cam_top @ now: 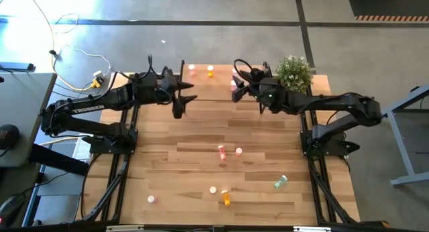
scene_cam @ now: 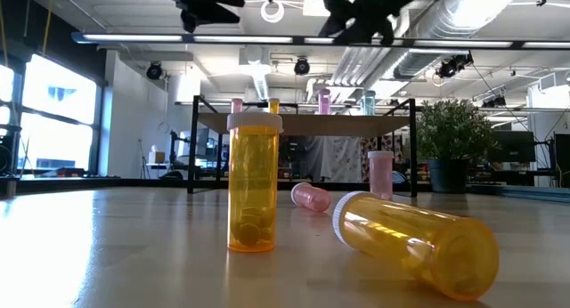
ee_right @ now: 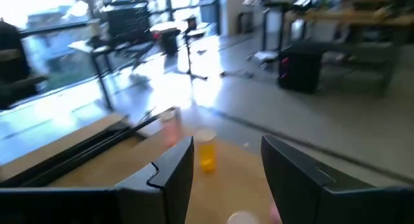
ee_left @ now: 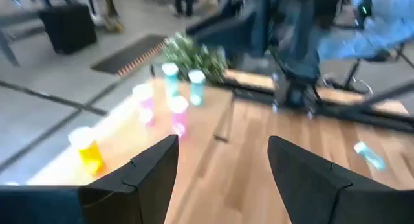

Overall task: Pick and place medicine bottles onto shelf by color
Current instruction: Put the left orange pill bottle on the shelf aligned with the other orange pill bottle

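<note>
Your shelf (scene_cam: 303, 124) stood along the far edge of the table (cam_top: 201, 135), and some bottles were already upright on it: a pink bottle (cam_top: 192, 70) and an orange bottle (cam_top: 210, 71) toward its left, and in the low view two more, a pink one (scene_cam: 324, 101) and a pale teal one (scene_cam: 368, 102), toward its right. The rest lay out on the table nearer you: an upright orange bottle (scene_cam: 253, 182) and an orange one on its side (scene_cam: 415, 243) close to the low camera, a pink bottle lying down (scene_cam: 311, 197) and a pink one upright (scene_cam: 380, 174) behind them, and a teal bottle on its side (cam_top: 280, 182) toward the near right. Your left gripper (cam_top: 181, 98) hung above the table just in front of the shelf's left part, its fingers (ee_left: 145, 172) spread apart with nothing between them. Your right gripper (cam_top: 236, 84) was over the shelf's right part, next to the potted plant (cam_top: 294, 73), and its fingers (ee_right: 171, 169) also stood apart and empty, with the orange bottle visible beyond the gap.
</note>
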Robot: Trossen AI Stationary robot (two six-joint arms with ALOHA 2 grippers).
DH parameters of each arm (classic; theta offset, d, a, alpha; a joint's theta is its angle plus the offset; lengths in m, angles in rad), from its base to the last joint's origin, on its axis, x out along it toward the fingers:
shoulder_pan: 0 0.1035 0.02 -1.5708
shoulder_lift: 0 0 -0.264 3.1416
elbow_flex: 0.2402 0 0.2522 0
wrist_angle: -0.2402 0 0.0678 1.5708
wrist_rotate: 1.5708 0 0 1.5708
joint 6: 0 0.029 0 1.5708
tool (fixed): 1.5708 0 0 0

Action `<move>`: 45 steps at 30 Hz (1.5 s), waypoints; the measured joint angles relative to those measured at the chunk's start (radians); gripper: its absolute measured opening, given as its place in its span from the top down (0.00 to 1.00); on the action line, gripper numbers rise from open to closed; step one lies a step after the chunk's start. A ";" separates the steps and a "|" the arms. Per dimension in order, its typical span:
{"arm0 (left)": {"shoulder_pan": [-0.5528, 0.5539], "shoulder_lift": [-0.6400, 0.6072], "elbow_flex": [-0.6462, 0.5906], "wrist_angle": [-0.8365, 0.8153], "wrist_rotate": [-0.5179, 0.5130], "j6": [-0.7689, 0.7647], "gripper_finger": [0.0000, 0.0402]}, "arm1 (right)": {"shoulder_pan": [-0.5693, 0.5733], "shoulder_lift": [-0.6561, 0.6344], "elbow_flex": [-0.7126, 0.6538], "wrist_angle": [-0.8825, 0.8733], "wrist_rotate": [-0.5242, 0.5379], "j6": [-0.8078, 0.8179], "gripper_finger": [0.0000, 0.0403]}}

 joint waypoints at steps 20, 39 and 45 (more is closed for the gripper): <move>-0.260 -0.055 0.000 -0.405 -0.029 -0.323 0.43 | 0.381 -0.040 0.187 -0.640 -0.536 0.445 0.57; -0.562 -0.054 0.000 -0.595 -0.115 -0.509 0.43 | 0.629 0.032 0.187 -0.653 -0.365 0.756 0.57; -0.655 -0.017 0.000 -0.444 -0.118 -0.513 0.43 | 0.654 0.055 0.187 -0.664 -0.263 0.854 0.57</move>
